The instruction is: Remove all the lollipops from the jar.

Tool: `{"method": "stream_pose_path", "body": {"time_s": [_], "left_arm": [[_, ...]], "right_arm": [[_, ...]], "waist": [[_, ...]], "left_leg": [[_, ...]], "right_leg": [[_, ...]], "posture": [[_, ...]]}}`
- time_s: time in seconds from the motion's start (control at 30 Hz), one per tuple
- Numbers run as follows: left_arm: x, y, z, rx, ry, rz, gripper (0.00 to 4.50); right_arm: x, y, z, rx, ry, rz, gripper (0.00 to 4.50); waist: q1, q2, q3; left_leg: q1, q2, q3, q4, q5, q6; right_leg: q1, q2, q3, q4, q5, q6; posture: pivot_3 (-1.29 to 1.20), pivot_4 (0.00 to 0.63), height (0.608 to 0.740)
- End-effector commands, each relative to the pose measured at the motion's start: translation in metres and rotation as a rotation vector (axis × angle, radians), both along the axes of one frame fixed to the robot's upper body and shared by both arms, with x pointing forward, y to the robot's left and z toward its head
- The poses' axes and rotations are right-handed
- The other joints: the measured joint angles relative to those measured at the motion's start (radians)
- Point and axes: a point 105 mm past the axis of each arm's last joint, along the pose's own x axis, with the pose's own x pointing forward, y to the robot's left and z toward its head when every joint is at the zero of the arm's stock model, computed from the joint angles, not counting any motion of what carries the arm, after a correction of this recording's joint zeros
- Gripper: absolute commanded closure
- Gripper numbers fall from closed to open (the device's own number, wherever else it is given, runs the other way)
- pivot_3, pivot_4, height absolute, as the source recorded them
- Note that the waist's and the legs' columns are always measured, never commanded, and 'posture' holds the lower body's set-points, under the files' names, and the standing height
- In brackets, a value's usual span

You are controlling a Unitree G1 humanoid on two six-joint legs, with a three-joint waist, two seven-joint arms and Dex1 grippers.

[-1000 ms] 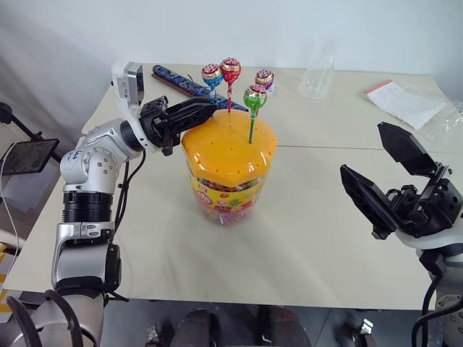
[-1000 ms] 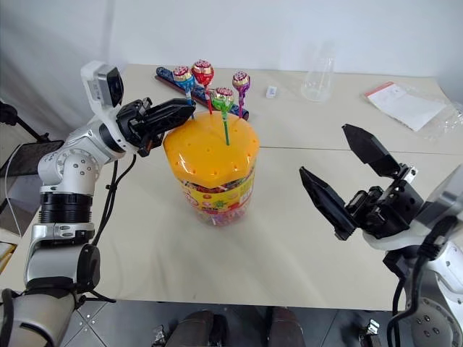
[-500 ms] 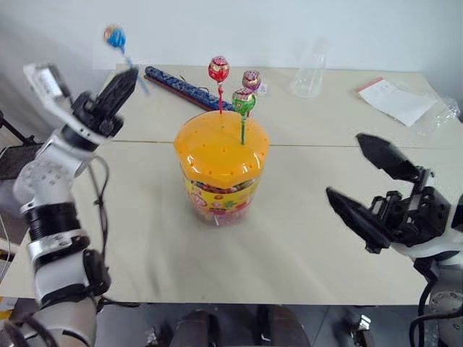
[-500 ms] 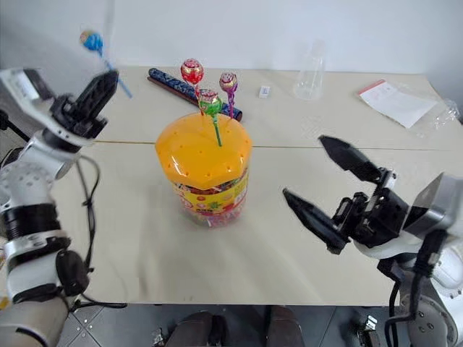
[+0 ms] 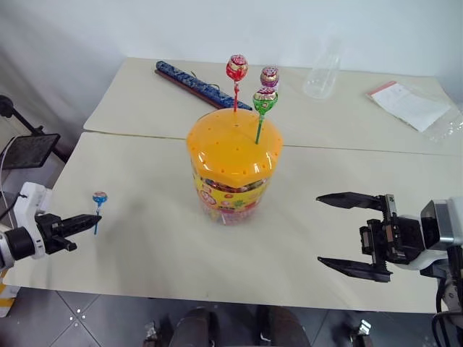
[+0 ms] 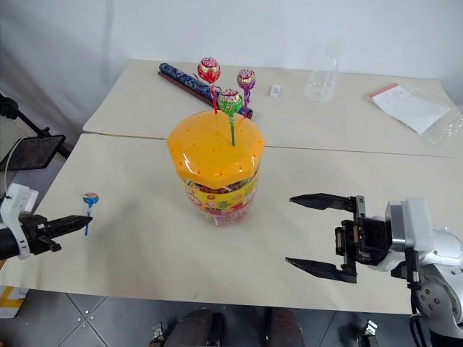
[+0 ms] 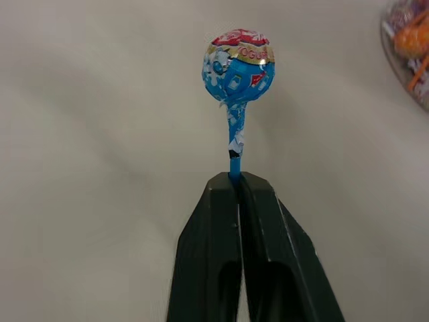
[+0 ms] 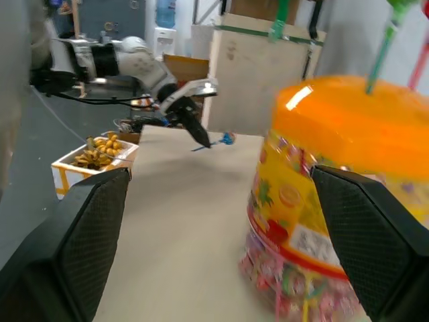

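The jar (image 5: 232, 168) is stood mid-table with three lollipops (image 5: 265, 99) planted in its lid; the right gripper (image 5: 356, 236) is held wide apart and empty beside the jar; the blue lollipop (image 7: 237, 66) is pinched by its stick in the left gripper (image 5: 87, 220), well away from the jar, and should be set down gently; the pinch is made plain in the left wrist view.

Foil-wrapped round lollipops (image 5: 236, 68): four  
Clear plastic jar with domed orange lid (image 5: 233, 168): one  
Clear cup (image 5: 322, 74): one  
Dark blue patterned stick (image 5: 195, 84): one
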Motion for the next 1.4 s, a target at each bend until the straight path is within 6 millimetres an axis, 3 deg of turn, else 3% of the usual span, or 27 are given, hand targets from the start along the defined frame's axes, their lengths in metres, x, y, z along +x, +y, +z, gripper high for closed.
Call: {"method": "stream_pose_path", "body": {"time_s": [0.03,0.17,0.23,0.4,0.57,0.77,0.93,1.07,1.3,1.4], "left_arm": [[-0.001,0.002,0.013,0.036,-0.054,0.0,3.25],[0.005,0.016,0.023,0.118,-0.132,-0.028,2.03],[0.014,0.014,0.051,0.128,-0.296,-0.092,1.39],[0.022,-0.023,0.107,-0.039,-0.565,-0.378,1.39],[0.048,-0.113,0.161,-0.261,-0.777,-0.705,1.39],[0.079,-0.184,0.19,-0.367,-0.838,-0.858,1.39],[0.091,-0.211,0.188,-0.357,-0.772,-0.921,1.39],[0.095,-0.216,0.189,-0.378,-0.731,-0.939,2.26],[0.096,-0.219,0.197,-0.402,-0.766,-0.948,4.49],[0.093,-0.218,0.197,-0.402,-0.777,-0.961,4.49]], "right_arm": [[-0.001,-0.004,0.006,0.002,-0.05,-0.02,0.0],[-0.004,-0.007,0.016,0.043,-0.06,-0.073,0.0],[-0.004,-0.013,0.024,0.091,-0.062,-0.129,0.0],[-0.001,-0.029,0.042,0.204,-0.072,-0.258,0.0],[-0.002,-0.043,0.062,0.332,-0.108,-0.362,0.0],[-0.014,-0.047,0.077,0.445,-0.164,-0.478,0.0],[-0.021,-0.042,0.072,0.458,-0.155,-0.503,0.0],[-0.021,-0.045,0.073,0.473,-0.178,-0.528,0.0],[-0.023,-0.047,0.066,0.484,-0.176,-0.534,0.0],[-0.023,-0.047,0.063,0.485,-0.172,-0.524,0.0]], "waist": [[-0.001,0.0,0.0],[-0.001,0.0,0.0],[0.0,0.0,0.0],[0.005,-0.001,0.0],[0.015,-0.001,0.0],[0.002,-0.002,-0.001],[-0.005,-0.001,-0.001],[-0.003,-0.002,-0.001],[0.005,-0.002,-0.001],[0.003,-0.002,-0.001]], "left_leg": [[0.0,0.0,0.0,0.0,0.0,0.0],[0.001,0.001,0.003,-0.001,0.002,0.004],[0.001,0.001,0.005,-0.001,0.002,0.003],[0.001,-0.001,0.006,0.0,0.0,0.0],[0.001,-0.003,0.007,0.001,0.005,0.008],[0.001,-0.004,0.011,0.002,0.006,0.011],[0.004,-0.001,0.016,0.0,0.006,0.011],[0.005,0.001,0.019,0.001,0.006,0.011],[0.004,0.0,0.018,0.001,0.006,0.011],[0.004,0.0,0.019,0.001,0.006,0.011]], "right_leg": [[-0.001,0.0,0.0,0.002,0.0,-0.001],[-0.002,0.001,0.0,0.005,-0.001,-0.001],[-0.002,0.002,0.0,0.005,-0.001,-0.001],[-0.002,-0.001,0.0,0.004,0.0,-0.001],[-0.001,0.005,-0.01,0.009,0.001,0.001],[-0.001,0.009,-0.006,0.006,0.002,0.004],[-0.002,0.015,0.0,0.006,0.002,0.004],[-0.002,0.016,0.004,0.006,0.002,0.004],[-0.002,0.015,0.005,0.005,0.002,0.004],[-0.003,0.016,0.005,0.005,0.002,0.004]], "posture": [[0.0,0.15,0.74],[0.0,0.15,0.74],[0.0,0.15,0.74],[0.0,0.15,0.74],[0.0,0.15,0.74],[0.0,0.15,0.74],[0.0,0.15,0.74],[0.0,0.15,0.74],[0.0,0.15,0.74],[0.0,0.15,0.74]]}}
